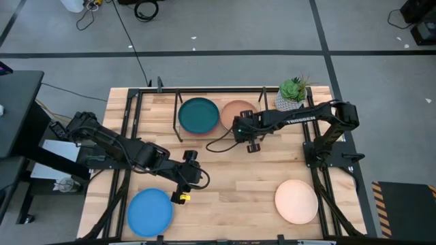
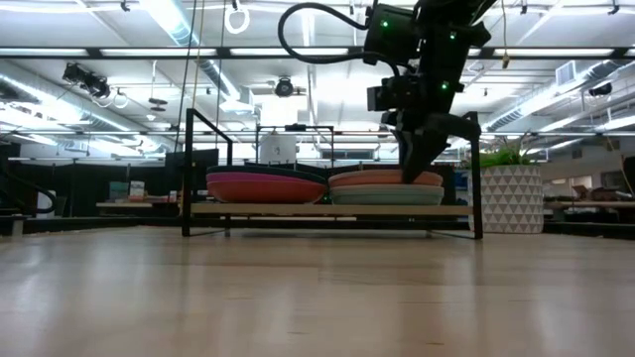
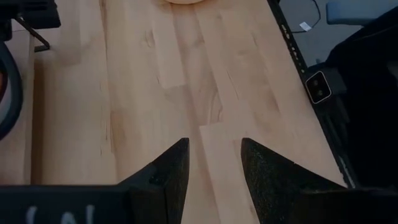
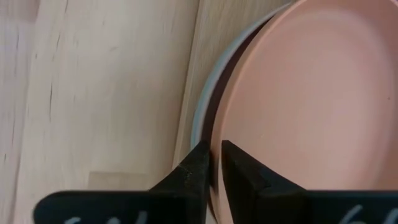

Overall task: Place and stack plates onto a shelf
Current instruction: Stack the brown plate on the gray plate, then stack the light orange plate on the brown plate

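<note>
Nearest, the blue plate (image 1: 150, 211) lies beside the left gripper (image 1: 182, 197), fingers spread; the right gripper (image 4: 212, 163) pinches the terracotta plate's (image 4: 314, 99) rim on the shelf (image 2: 327, 209).

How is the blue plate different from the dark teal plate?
The blue plate lies on the bare table near the front-left corner, while the dark teal plate sits on the shelf at the back. The blue plate lies alone; the dark teal plate tops a stack. The blue plate is bright, the teal one much darker. Both are round and look the same size, and no gripper touches either.
</note>
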You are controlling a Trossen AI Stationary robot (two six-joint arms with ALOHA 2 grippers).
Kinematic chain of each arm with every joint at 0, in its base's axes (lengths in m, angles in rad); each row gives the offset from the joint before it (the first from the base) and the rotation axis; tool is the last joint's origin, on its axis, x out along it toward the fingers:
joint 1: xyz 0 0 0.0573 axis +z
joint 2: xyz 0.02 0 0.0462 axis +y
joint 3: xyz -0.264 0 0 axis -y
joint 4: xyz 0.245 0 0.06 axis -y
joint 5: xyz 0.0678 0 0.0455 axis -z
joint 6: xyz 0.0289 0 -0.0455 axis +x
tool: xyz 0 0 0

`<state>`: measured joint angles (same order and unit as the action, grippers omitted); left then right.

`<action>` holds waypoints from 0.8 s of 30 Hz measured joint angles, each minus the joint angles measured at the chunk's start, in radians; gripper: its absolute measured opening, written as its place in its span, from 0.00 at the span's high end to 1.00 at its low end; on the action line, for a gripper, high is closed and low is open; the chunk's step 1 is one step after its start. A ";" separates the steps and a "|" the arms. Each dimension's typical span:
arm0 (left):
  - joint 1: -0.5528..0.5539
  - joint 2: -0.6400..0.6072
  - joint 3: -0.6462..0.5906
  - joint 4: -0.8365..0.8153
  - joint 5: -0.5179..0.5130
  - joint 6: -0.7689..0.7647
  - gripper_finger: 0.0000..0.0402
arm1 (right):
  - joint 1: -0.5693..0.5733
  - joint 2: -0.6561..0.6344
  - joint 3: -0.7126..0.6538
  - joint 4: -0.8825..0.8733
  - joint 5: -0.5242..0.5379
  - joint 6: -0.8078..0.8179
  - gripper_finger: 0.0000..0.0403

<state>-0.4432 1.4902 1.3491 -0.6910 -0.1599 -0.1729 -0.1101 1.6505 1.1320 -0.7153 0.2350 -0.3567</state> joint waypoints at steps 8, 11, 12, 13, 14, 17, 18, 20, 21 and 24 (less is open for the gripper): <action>0.000 0.000 0.000 0.000 -0.012 0.058 0.62 | 0.047 -0.025 0.000 -0.005 0.111 0.055 0.79; 0.002 0.000 0.000 -0.001 -0.048 0.108 0.62 | 0.082 -0.051 0.000 -0.002 0.108 0.081 0.78; 0.004 0.000 0.000 0.000 -0.057 0.125 0.62 | 0.094 -0.062 0.000 -0.004 0.108 0.099 0.77; 0.007 0.000 0.000 0.000 -0.064 0.137 0.62 | 0.107 -0.073 0.000 -0.007 0.108 0.120 0.77; 0.011 0.000 0.000 -0.001 -0.066 0.156 0.62 | 0.122 -0.086 0.000 -0.012 0.107 0.146 0.77; 0.025 0.000 0.000 -0.001 -0.066 0.180 0.62 | 0.175 -0.112 0.000 -0.034 0.067 0.239 0.77; 0.030 0.000 0.000 -0.001 -0.066 0.184 0.62 | 0.197 -0.116 0.000 -0.041 0.041 0.272 0.77; 0.040 0.000 0.000 -0.002 -0.066 0.187 0.62 | 0.246 -0.117 -0.004 -0.043 -0.006 0.332 0.77; 0.046 0.000 0.000 -0.002 -0.065 0.198 0.62 | 0.273 -0.117 -0.010 -0.042 -0.023 0.360 0.77; 0.062 0.000 0.000 -0.001 -0.066 0.254 0.62 | 0.355 -0.116 -0.036 -0.046 -0.033 0.439 0.77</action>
<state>-0.3816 1.4906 1.3491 -0.6917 -0.2254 0.0808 0.2452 1.5341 1.0956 -0.7613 0.2016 0.0827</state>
